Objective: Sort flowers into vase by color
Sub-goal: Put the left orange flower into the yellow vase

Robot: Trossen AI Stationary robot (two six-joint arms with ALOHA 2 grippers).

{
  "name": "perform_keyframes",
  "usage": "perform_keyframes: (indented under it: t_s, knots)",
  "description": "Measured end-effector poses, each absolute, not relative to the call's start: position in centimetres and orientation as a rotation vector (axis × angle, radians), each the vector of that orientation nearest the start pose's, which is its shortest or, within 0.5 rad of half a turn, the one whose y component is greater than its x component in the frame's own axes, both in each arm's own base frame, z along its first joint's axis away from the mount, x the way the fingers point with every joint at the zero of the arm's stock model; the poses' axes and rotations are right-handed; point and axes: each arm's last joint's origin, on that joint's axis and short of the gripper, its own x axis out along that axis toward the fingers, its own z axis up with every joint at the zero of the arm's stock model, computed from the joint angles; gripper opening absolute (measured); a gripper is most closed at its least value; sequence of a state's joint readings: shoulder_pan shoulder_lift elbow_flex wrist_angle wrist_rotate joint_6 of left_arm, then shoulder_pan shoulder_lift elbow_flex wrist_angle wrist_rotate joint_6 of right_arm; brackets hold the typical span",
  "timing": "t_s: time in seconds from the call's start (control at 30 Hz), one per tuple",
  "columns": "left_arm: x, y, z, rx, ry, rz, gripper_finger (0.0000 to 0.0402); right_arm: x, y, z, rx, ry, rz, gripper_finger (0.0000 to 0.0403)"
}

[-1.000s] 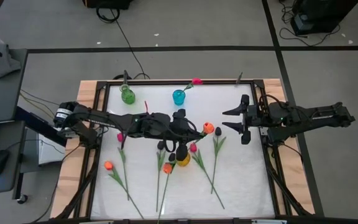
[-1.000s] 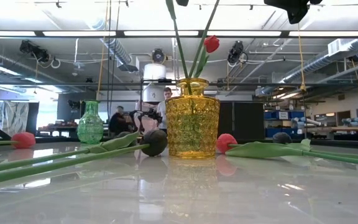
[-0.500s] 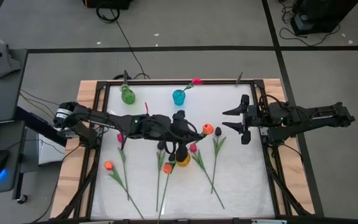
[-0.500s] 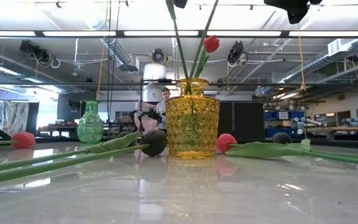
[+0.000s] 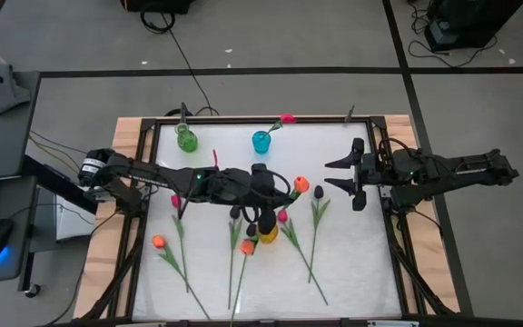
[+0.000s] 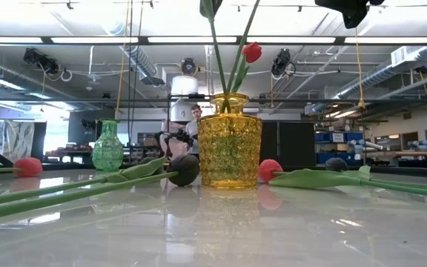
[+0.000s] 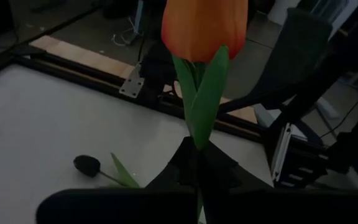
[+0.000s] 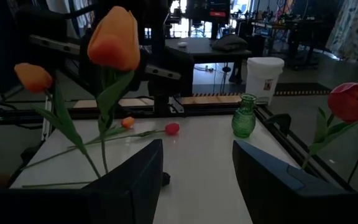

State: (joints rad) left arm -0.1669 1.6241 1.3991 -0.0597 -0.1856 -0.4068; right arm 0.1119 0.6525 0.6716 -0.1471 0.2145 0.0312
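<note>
While pinching the stem of an orange tulip (image 7: 204,28) between fully closed fingers, left gripper (image 5: 263,186) hangs above the yellow vase (image 6: 229,139), bud (image 5: 300,185) rising clear past the fingertips. Judged step: placing this flower in its vase by colour; stem already inserted. Yellow vase already holds stems, one red bud (image 6: 252,51) showing above its rim from the blue vase behind, plus an orange one (image 5: 246,246) at its side in the high view. Next move calls for: spread the fingers to release the stem. Risk judged: stem catching on the opening fingers. Right gripper (image 5: 350,174) waits at the table's right edge, fingers half open, nothing between them. Remaining tulips lie flat on the white table (image 5: 352,263), below and beside the left fingers: black bud (image 6: 184,169), red buds (image 6: 27,166), orange bud (image 5: 158,242). Green vase (image 5: 186,139) and blue vase (image 5: 261,142) stand beyond, well apart from both sets of fingers.
</note>
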Motion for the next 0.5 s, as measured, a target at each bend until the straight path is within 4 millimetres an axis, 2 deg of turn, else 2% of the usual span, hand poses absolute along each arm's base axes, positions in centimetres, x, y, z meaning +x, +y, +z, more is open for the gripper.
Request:
perform_keyframes:
  t_s: [0.23, 0.5]
  knots:
    - [37.42, -5.78, 34.4, -0.47, 0.268, 0.09, 0.0012, 14.91, 1.05, 31.62, 0.011, 0.125, -0.105, 0.0203]
    - [37.33, -5.78, 34.09, -0.479, 0.299, 0.1, 0.0013, 14.91, 1.05, 31.62, 0.01, 0.125, -0.105, 0.0203]
